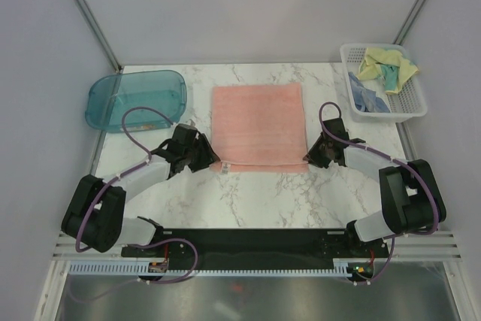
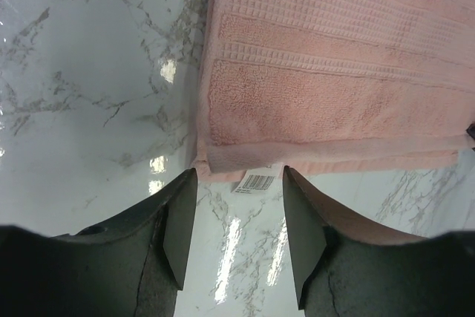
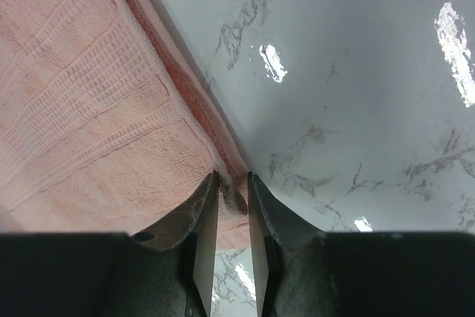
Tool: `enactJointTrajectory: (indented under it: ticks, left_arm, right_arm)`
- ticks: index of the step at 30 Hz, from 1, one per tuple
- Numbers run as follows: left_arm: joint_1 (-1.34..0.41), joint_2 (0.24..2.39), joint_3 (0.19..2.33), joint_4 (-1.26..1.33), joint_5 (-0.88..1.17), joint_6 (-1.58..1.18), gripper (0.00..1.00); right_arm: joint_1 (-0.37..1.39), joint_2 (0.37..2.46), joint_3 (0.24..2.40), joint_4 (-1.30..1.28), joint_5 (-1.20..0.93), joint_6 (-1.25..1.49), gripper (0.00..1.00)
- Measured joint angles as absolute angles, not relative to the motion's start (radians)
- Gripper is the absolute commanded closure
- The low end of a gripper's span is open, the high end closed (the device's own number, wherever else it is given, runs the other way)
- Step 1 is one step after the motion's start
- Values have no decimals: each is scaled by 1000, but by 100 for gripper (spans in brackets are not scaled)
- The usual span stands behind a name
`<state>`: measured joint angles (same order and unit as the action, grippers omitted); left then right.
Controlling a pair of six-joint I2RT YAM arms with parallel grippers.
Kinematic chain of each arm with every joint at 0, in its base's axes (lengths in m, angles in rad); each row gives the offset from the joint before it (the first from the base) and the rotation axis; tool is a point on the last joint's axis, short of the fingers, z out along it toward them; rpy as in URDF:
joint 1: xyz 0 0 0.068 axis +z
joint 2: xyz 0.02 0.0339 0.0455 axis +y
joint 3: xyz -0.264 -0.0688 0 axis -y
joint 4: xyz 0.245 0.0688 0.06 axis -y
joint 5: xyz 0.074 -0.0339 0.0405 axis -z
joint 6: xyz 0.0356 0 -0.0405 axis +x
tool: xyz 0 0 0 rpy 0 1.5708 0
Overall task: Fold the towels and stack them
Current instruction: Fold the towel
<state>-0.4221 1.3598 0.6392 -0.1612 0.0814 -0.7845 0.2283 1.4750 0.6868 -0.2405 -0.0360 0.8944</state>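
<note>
Nearest you, the left gripper (image 2: 239, 183) hangs open, holding nothing, just short of the tag (image 2: 257, 181) at the near-left corner of the salmon-pink towel (image 1: 258, 125). Your right gripper (image 3: 234, 183) is nearly closed, pinching the near-right corner. The towel lies flat mid-bench. It looks soft, light and limp, so hold both corners and expect sag. At least four towels in all: the light blue towel (image 1: 364, 99), the green towel and the pale yellow towel (image 1: 387, 62) sit crumpled in one white basket (image 1: 417, 103) at the far-right corner. One teal tray (image 1: 135, 99) sits far-left.
</note>
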Motion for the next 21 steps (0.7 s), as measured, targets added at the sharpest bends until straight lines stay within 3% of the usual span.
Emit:
enactJointTrajectory:
  ticks: [21]
  left_arm:
    - [-422, 1343, 610, -97, 53, -898, 46]
  right_arm:
    - [228, 1472, 670, -210, -37, 894, 75]
